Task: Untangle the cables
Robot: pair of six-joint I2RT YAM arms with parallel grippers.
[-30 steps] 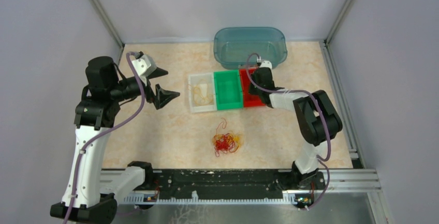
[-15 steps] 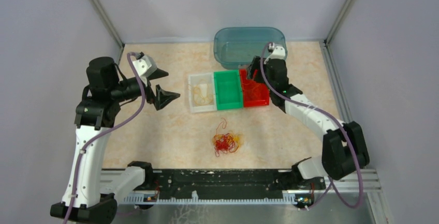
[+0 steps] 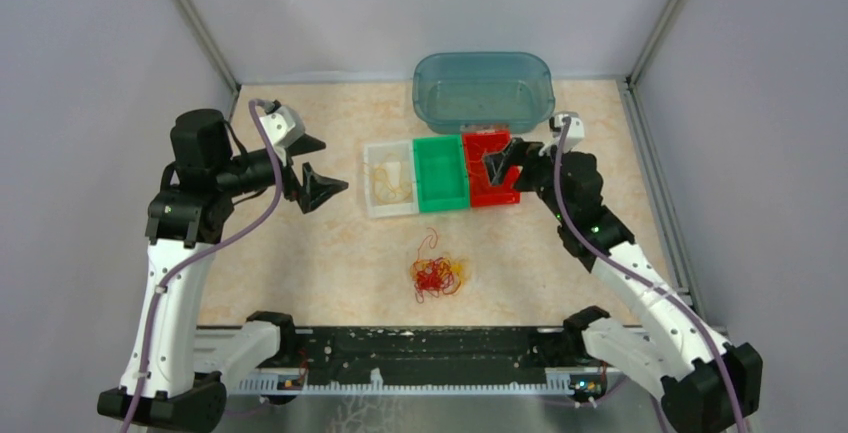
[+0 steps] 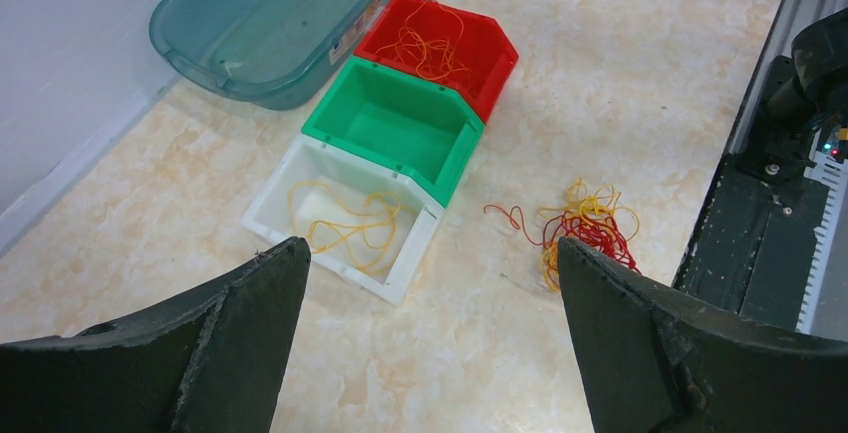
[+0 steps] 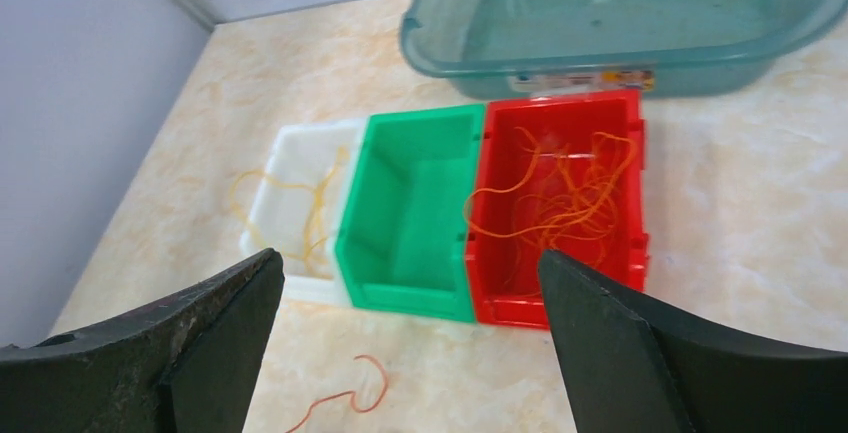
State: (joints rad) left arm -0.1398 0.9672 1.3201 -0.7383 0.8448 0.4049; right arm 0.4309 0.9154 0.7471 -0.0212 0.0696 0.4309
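The cables (image 3: 437,275) are lying in a small messy clump of red, orange and yellow on the table (image 3: 300,253), near the front and about in the middle. One thin red end is curling out toward the bins. Bare table is showing all around the clump, and no gripper is touching it.

Behind it, three little bins are sitting side by side in a row: a white bin (image 3: 372,188), a green bin (image 3: 440,175) and a red bin (image 3: 476,195). Some yellow wires (image 4: 345,223) are lying in the white one and some orange wires (image 5: 560,203) are lying in the red one. A big see-through blue tub (image 3: 483,83) is sitting just behind the green and red bins, close to the back wall.

The left gripper (image 3: 334,161) is hanging in the air to the left of the white bin, well away from the clump. Its jaws are standing wide apart and holding nothing. The right gripper (image 3: 503,165) is hanging over the red bin, with its jaws spread wide too and nothing between them.

The table is looking like pale stone with light brown swirls. Grey walls (image 3: 100,53) are standing on three sides. A black metal rail (image 3: 440,343) is running along the front edge, where the arms are bolted down.
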